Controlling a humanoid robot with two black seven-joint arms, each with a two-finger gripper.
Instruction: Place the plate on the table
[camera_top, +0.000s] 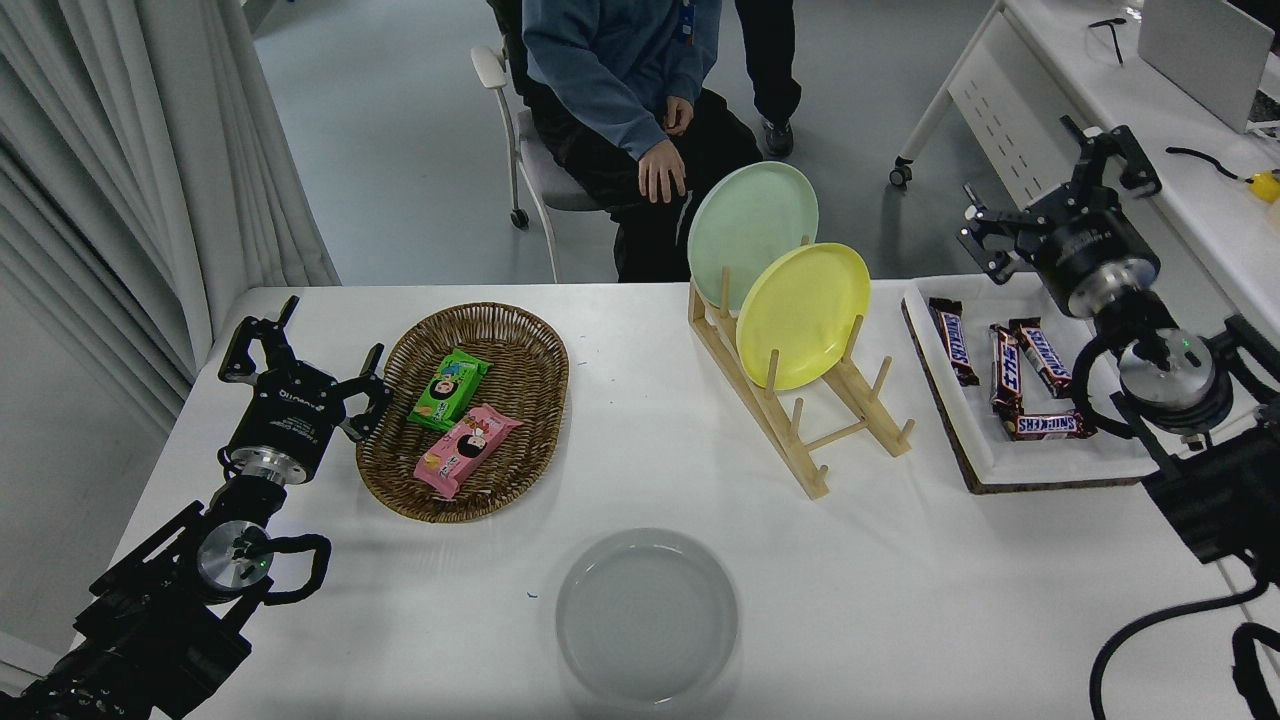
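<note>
The pale grey-white plate (647, 616) lies flat on the white table (900, 600) near its front edge, at the middle. My right gripper (1062, 192) is open and empty, raised at the far right beyond the table's back edge, far from the plate. My left gripper (296, 351) is open and empty, parked at the left beside the wicker basket.
A wooden rack (800, 410) holds a mint-green plate (752, 218) and a yellow plate (802, 313) upright. A wicker basket (530, 340) holds two snack packs. A tray (1000, 465) of chocolate bars stands at the right. A person (620, 80) sits at the far side.
</note>
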